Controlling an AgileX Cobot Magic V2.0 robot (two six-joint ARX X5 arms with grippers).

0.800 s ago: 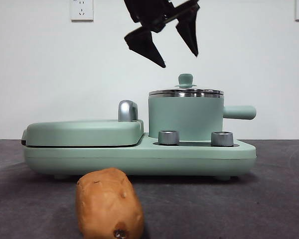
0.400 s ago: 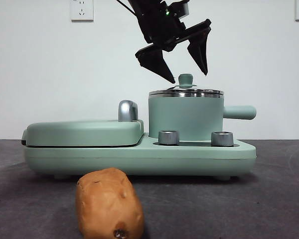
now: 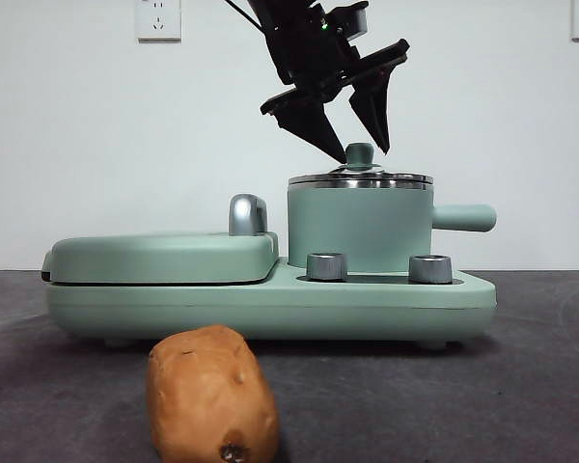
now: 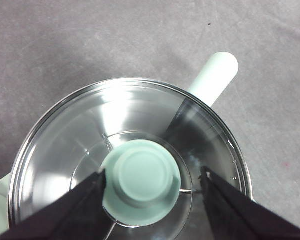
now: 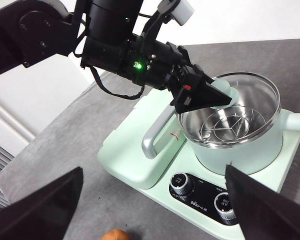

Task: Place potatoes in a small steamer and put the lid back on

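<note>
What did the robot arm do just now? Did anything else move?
The left tool came down from high above the small steamer and now straddles the knob of the lid, jaws open on either side and narrower than before. It has not lifted anything. The lid, steamer and potato stayed put.

The left gripper [image 3: 360, 147] has matte black, wedge-shaped jaws. Its bulky black wrist carries black cables. A small green light glows there.

Bright even light, glare on lid [image 4: 90, 130], sharp focus
</note>
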